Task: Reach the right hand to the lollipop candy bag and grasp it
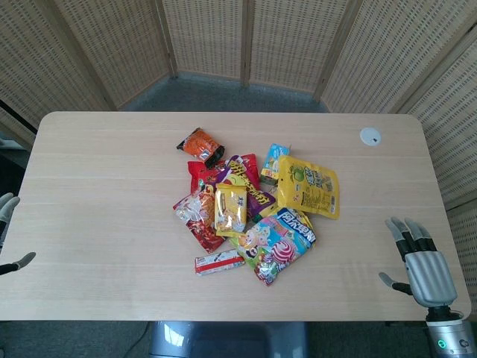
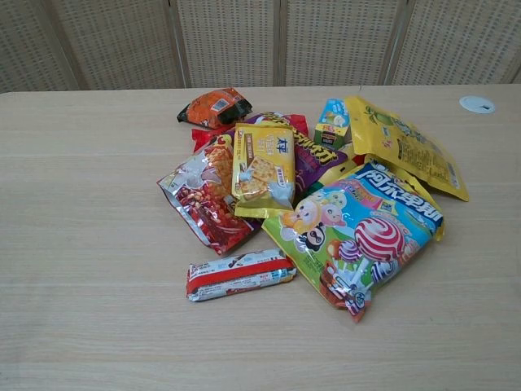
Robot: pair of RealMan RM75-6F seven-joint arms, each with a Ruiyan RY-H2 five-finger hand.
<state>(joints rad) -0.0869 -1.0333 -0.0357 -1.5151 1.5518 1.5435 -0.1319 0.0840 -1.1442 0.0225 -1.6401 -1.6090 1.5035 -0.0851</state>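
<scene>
Lollipop bag (image 1: 277,243) lying at near edge of snack pile, mid-desk (image 1: 112,186), well left of and beyond right hand's fingers (image 1: 406,233). Looking light, crinkly, slippery, part resting on yellow bag (image 1: 311,186); likely best pinching free near corner, closest to fingers. Right hand (image 1: 421,267) hovering at desk's near right edge, fingers released, spread, grasping nothing. Left hand (image 1: 9,231) barely showing, fingers seeming released.

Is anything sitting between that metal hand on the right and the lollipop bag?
No. In the head view, only bare table separates the right hand from the lollipop candy bag.
</scene>
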